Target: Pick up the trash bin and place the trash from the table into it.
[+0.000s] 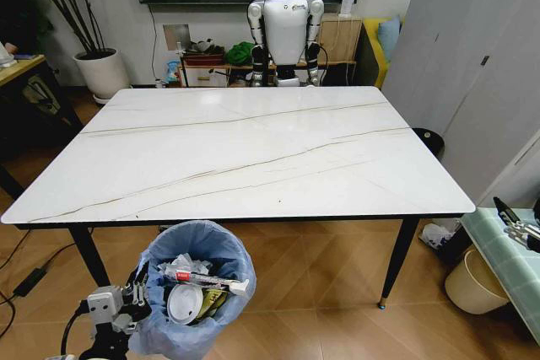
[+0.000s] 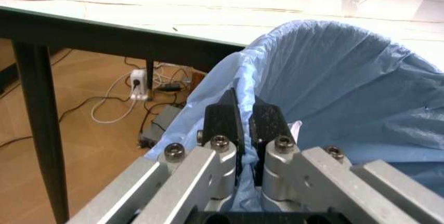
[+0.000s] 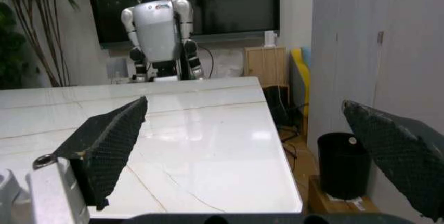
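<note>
Nearest me, my left gripper is clamped on the bag rim of the trash bin, held below the table edge with trash inside, right gripper spread wide; I judge setting it down remains.

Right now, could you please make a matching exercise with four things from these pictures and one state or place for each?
Things:
1. left gripper
2. right gripper
3. trash bin
4. table

States or places:
A. bare marble-look top
B. open, beside the table's right edge
C. shut on the blue bag rim
D. holds the trash

Pairs: 1-C, 2-B, 3-D, 4-A
</note>
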Tool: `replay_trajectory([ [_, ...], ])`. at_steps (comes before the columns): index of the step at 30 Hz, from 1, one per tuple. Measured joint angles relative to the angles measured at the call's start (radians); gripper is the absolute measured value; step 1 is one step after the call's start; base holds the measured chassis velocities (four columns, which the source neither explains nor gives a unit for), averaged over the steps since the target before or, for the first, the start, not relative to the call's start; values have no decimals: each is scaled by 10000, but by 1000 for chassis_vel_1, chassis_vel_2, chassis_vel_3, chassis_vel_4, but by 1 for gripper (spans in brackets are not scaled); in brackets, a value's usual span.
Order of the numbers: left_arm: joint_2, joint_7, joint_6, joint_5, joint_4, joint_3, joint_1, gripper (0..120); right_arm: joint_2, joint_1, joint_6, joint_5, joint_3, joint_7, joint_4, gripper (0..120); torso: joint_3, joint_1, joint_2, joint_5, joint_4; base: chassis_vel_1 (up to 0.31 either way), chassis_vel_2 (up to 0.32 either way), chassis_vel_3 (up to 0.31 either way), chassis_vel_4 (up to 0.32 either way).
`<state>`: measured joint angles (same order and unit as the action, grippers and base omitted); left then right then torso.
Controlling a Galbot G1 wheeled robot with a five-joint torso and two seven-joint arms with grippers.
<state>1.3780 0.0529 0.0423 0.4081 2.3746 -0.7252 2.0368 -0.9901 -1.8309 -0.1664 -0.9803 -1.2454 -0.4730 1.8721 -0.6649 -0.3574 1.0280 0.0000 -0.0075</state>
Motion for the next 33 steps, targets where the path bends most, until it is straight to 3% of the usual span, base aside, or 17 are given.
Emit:
replay_trajectory([
  [17,-111,26,94,302,-38,64,-205,0,5,3,2,-9,1,6,4,100,20,19,-40,0,0,0,0,0,0],
  [33,-49,132,280,1586,-286,646,-302,0,5,3,3,-11,3,7,5,100,338,278,-616,1,-1,0,0,0,0],
])
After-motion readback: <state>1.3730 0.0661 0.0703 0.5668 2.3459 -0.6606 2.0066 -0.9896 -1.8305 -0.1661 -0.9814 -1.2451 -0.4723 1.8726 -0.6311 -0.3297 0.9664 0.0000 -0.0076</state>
